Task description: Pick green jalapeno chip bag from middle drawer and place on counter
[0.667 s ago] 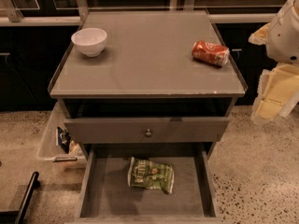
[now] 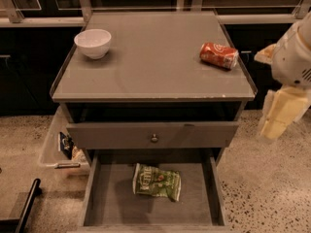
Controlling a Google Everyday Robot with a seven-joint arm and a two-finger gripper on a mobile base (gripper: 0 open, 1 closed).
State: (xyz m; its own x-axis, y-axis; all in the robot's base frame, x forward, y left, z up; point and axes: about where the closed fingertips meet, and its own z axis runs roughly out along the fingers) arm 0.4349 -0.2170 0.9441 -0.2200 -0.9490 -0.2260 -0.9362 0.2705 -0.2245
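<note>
The green jalapeno chip bag (image 2: 156, 181) lies flat on the floor of the open middle drawer (image 2: 102, 203), near its centre. The counter (image 2: 155, 67) is the grey top of the cabinet above it. My gripper (image 2: 278, 123), pale yellow under a white arm, hangs in the air to the right of the cabinet, about level with the counter's front edge. It is well apart from the bag and holds nothing that I can see.
A white bowl (image 2: 93, 42) stands at the counter's back left. A red soda can (image 2: 219, 55) lies on its side at the back right. A closed drawer front with a knob (image 2: 154, 138) sits above the open drawer. A clear bin (image 2: 60, 147) stands on the floor at the left.
My arm and gripper have sunk a little at the right of the cabinet. The bag, bowl and can have not moved.
</note>
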